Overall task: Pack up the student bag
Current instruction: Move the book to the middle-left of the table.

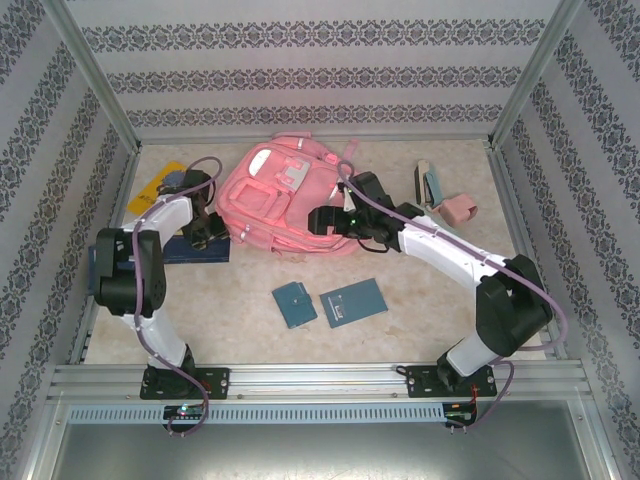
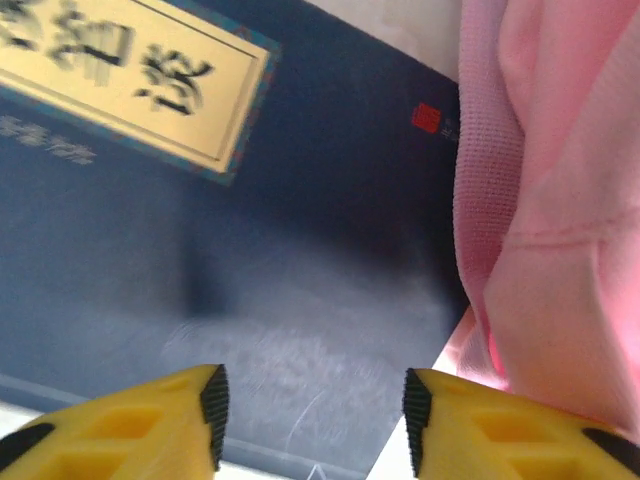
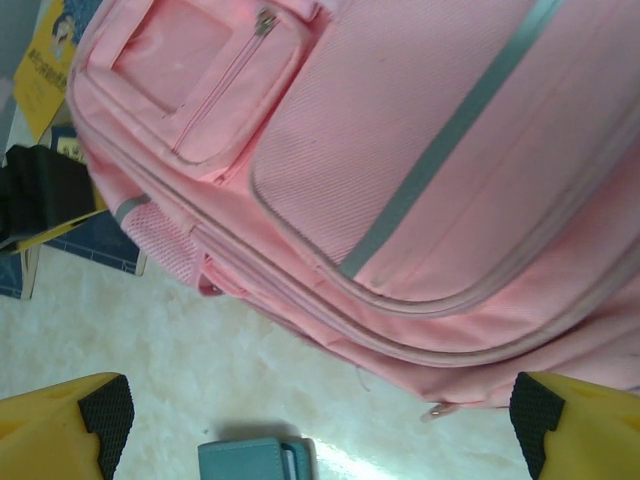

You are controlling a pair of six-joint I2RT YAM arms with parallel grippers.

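Observation:
The student bag (image 1: 280,195) is a large pink backpack lying flat at the back middle of the table, front pockets up. Close up, the right wrist view has its grey stripe and zipped pockets (image 3: 400,150). A zipper pull (image 3: 437,410) hangs at its near edge. My right gripper (image 1: 322,220) hovers at the bag's lower right edge, its jaws (image 3: 320,430) wide open and empty. My left gripper (image 1: 207,232) is by the bag's left side, above a dark blue book (image 2: 250,250). It is open (image 2: 312,420) with nothing between its fingers, pink fabric (image 2: 560,200) just to its right.
Two teal notebooks (image 1: 294,304) (image 1: 352,301) lie on the marble table (image 1: 420,290) in front of the bag. A yellow book (image 1: 160,185) is at the back left. At the back right are a small pink box (image 1: 460,210) and a teal case (image 1: 430,183).

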